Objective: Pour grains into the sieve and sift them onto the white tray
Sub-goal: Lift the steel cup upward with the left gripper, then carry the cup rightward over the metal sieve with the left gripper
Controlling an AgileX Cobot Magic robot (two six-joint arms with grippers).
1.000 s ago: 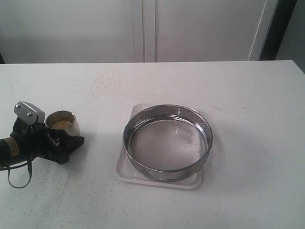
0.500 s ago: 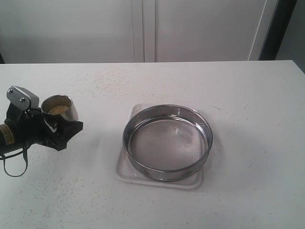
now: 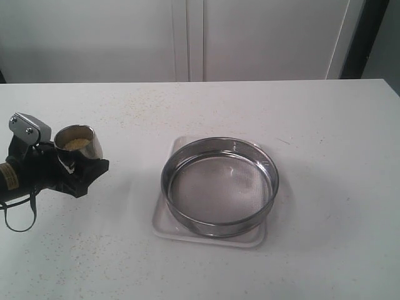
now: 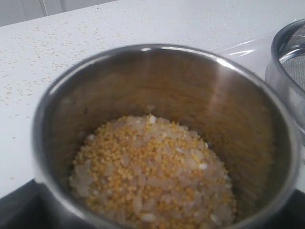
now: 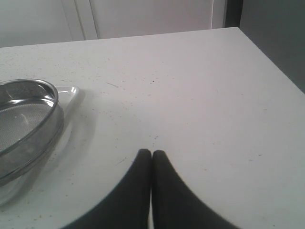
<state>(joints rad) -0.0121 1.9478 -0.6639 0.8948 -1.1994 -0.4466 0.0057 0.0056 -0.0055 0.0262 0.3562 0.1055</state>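
One sieve (image 3: 220, 186) level, mouth upward

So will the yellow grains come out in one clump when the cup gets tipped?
Probably not: the grains look loose and dry, so they should stream from the steel cup like sand. Being tiny, some will likely bounce and scatter, like those strewn across the table.

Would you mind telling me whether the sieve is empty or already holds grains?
Empty: the sieve shows bare grey mesh, and the grains sit in the steel cup.
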